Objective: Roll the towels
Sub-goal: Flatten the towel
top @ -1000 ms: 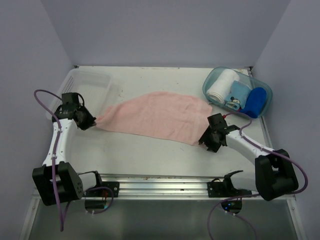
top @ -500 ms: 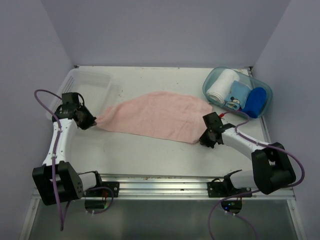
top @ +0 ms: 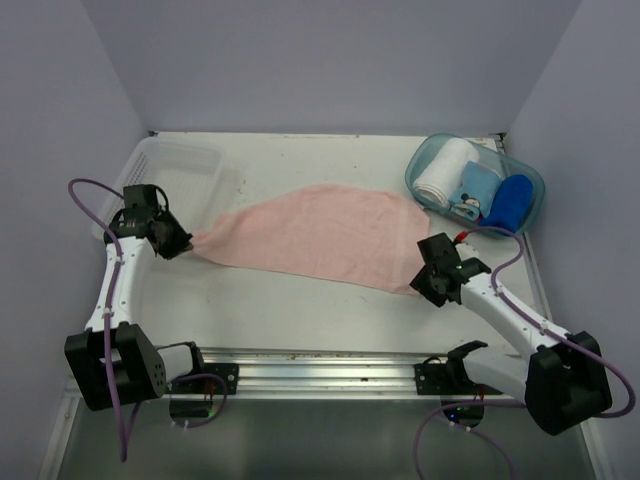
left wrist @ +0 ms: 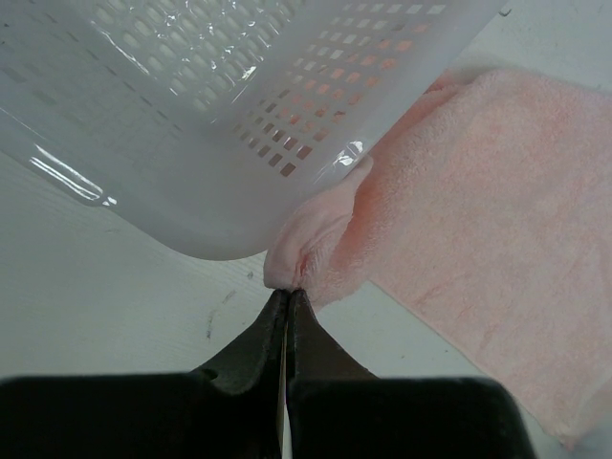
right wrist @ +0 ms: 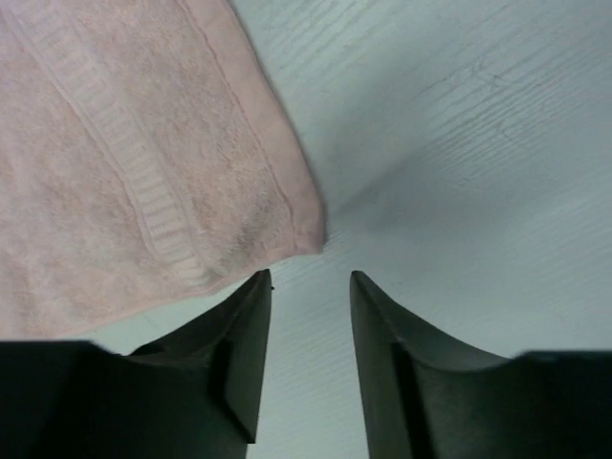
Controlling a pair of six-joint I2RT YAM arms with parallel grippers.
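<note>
Since the earlier view, the right gripper has shifted slightly toward the near right and its arm has swung outward. Its fingers are spread apart, and in the wrist view the gripper holds nothing; the corner of the pink towel lies just ahead of the left fingertip. That view cuts the towel off at the top and left edges. The left gripper is clenched on the opposite corner, whose very tip is hidden between the fingers. Beside it, part of the towel runs under the rim of a white basket and shows only as a pink tint through the plastic. From above, the towel lies spread across the middle of the white table, between the two arms. A clear blue tub at the far right holds a white roll, a dark blue roll and a light blue cloth whose picture is too small to make out. Pale purple walls enclose the table on three sides
</note>
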